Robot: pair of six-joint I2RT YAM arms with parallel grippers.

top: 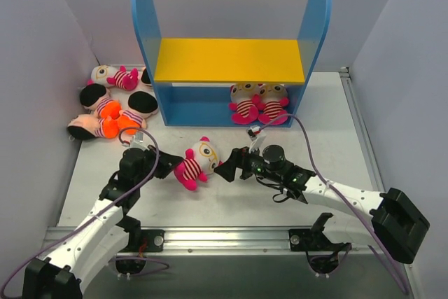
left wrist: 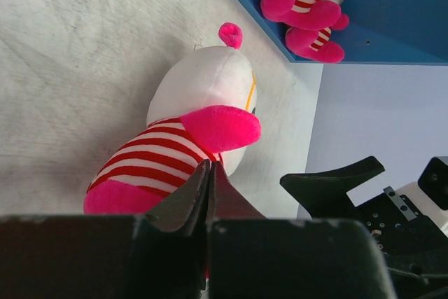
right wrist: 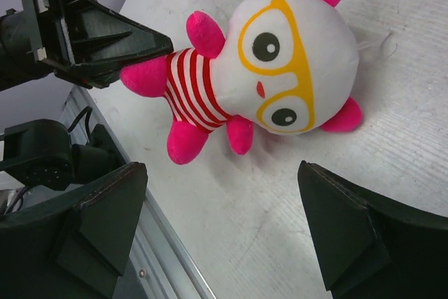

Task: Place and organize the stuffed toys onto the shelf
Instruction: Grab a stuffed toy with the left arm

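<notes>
My left gripper (top: 170,167), fingers pressed together, touches a pink foot of the striped toy (top: 197,162); I cannot tell whether any plush is caught. The toy lies face up on the table (top: 336,138) before the shelf (top: 227,61), between my arms, its long axis slanting from the feet at my left up to the head. My right gripper (top: 225,167), fingers spread wide, faces that head from just beside it.
</notes>
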